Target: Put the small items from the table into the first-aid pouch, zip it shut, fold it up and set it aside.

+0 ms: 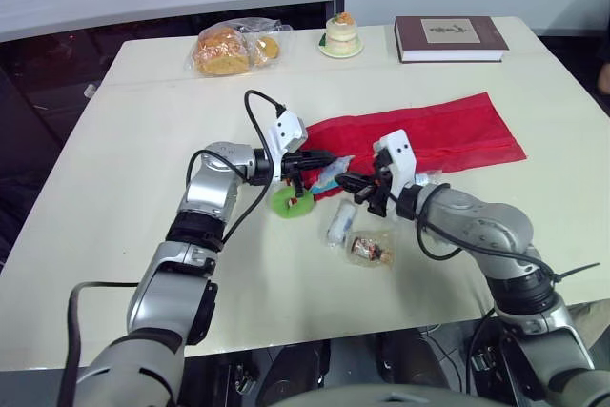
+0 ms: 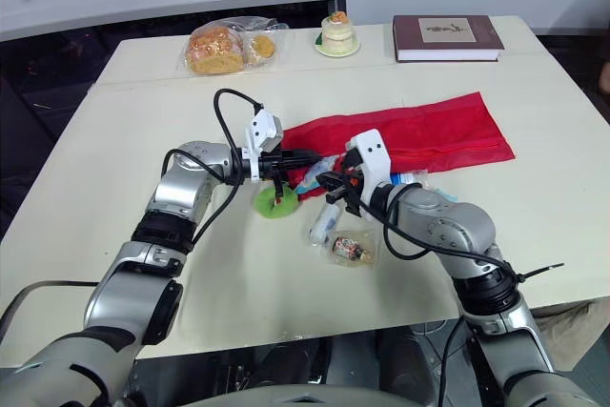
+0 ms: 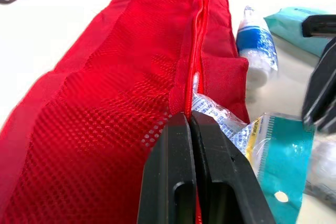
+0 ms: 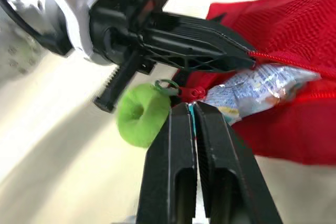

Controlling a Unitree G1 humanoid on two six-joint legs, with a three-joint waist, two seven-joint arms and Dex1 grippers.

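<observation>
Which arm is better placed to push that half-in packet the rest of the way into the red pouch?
Right. The right gripper is shut on the packet at the pouch mouth, while the left gripper is shut on the pouch edge beside the zipper, likely steadying it.

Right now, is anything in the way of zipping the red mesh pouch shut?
Yes. A crinkly clear packet pokes out of the open mouth of the red mesh pouch, across the zipper, beside the left gripper pinching its edge. The right gripper pinches a teal packet there too.
</observation>
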